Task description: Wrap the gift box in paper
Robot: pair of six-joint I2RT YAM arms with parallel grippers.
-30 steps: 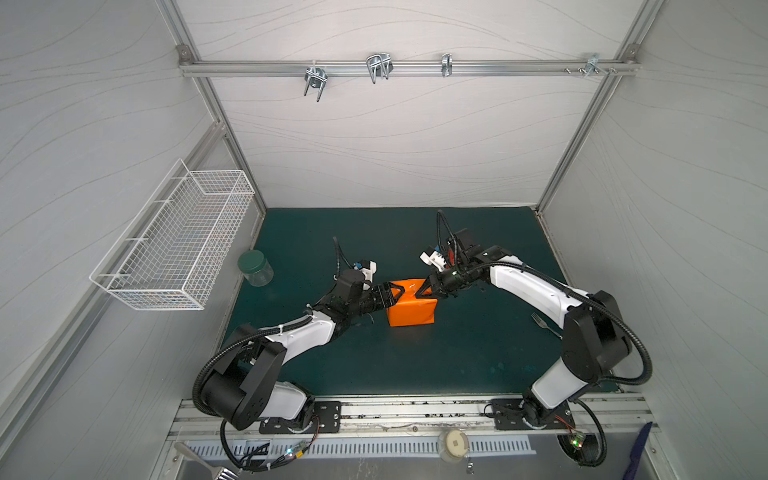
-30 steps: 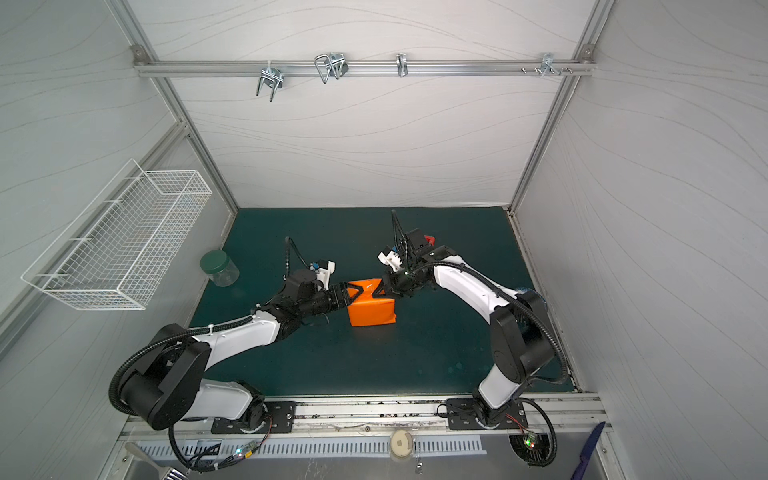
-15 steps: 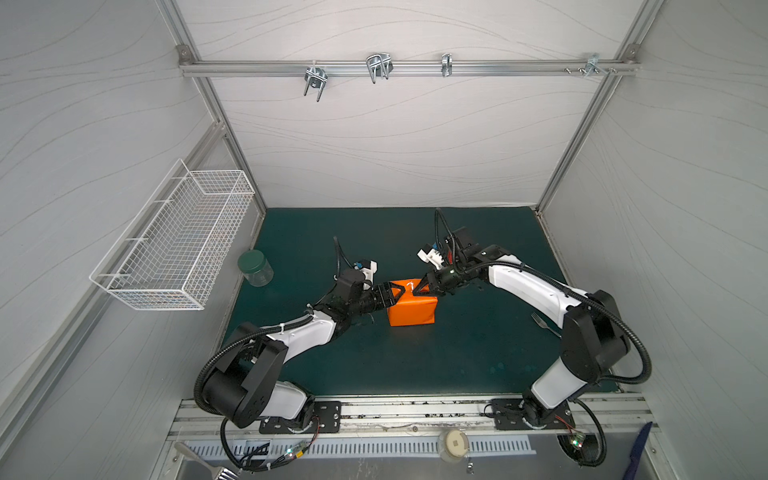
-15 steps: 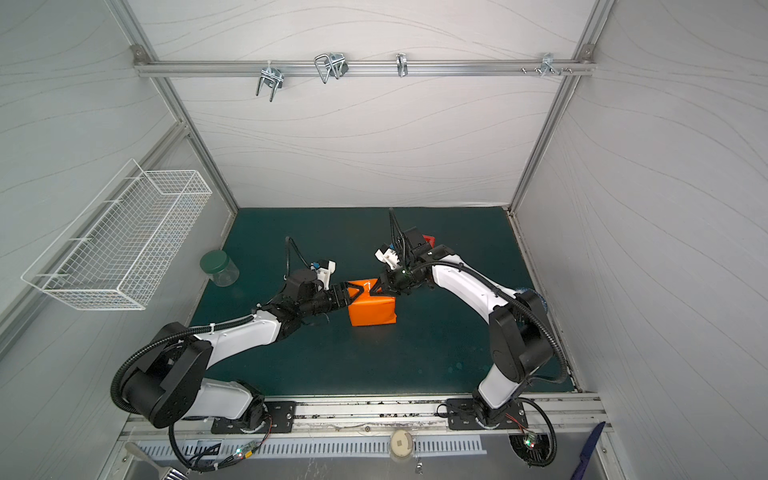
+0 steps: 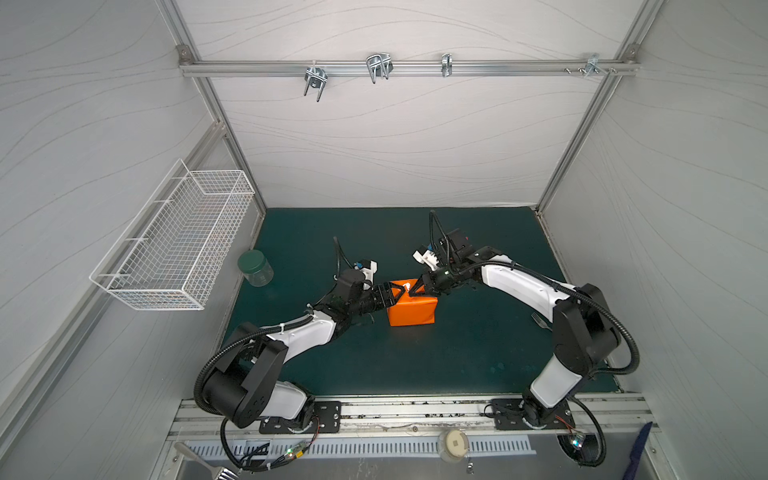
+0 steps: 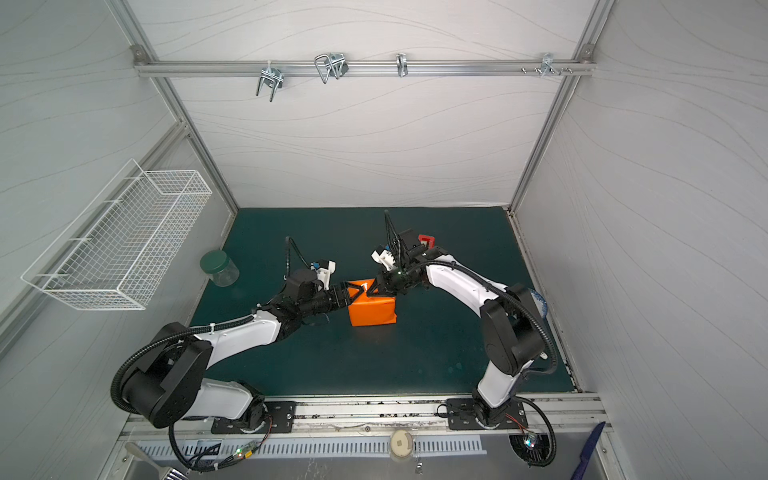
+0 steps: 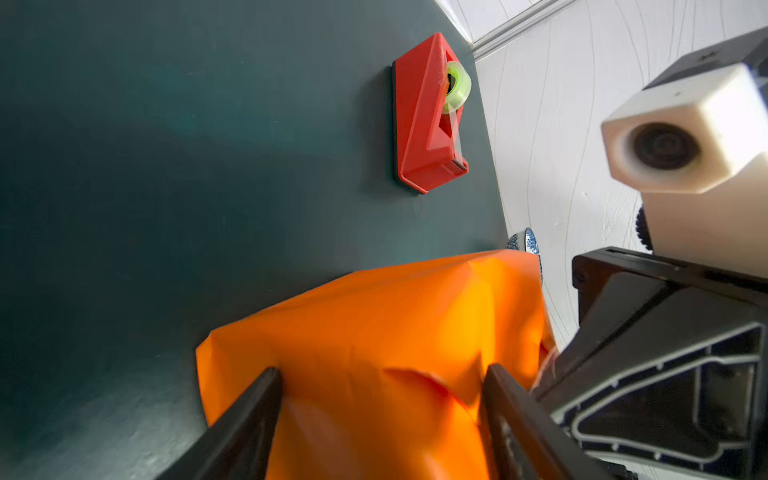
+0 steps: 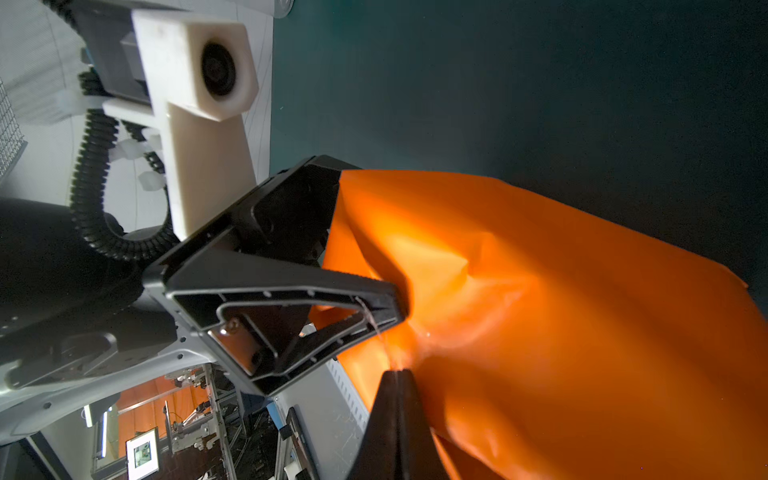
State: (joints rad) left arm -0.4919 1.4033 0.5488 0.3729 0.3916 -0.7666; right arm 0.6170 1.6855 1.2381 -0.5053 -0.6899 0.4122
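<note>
The paper [image 5: 412, 311] is folded round a boxy shape into a bright orange parcel. In both top views the parcel sits near the middle of the dark green bench [image 5: 374, 365]. The gift box is wholly covered, so none of its own surface shows. The parcel's top is creased and puckered, and its near side is smooth.

The left end effector [image 5: 400, 291] reaches in from 9 o'clock and lies on the parcel's top at its 10 o'clock corner. Its jaws are spread wide. In the left wrist view the two black fingers [image 7: 249, 415] stand well apart, with the paper running between them and out past both, so they rest on the sheet rather than clamp it.

The right end effector [image 5: 414, 289] comes in from 2 o'clock and meets the parcel's top just beside the left one. Its jaws are closed tight. In the right wrist view the tips come together at a pucker in the paper, and a thin clear strip [image 8: 376, 332] runs from there to the nearer left finger. Whether the tips nip the paper, the strip or both cannot be told.

A red tape dispenser [image 6: 426, 240] stands at 1 o'clock from the parcel, behind the right wrist. A jar with a green lid [image 5: 254, 268] stands between 9 and 10 o'clock, near the bench's left edge. Farther out the same way, a white wire basket [image 5: 178, 241] hangs on the left wall. A fork [image 5: 540, 321] lies at 3 o'clock, and a blue-and-white dish [image 6: 539, 303] shows there too, partly hidden behind the right arm.
</note>
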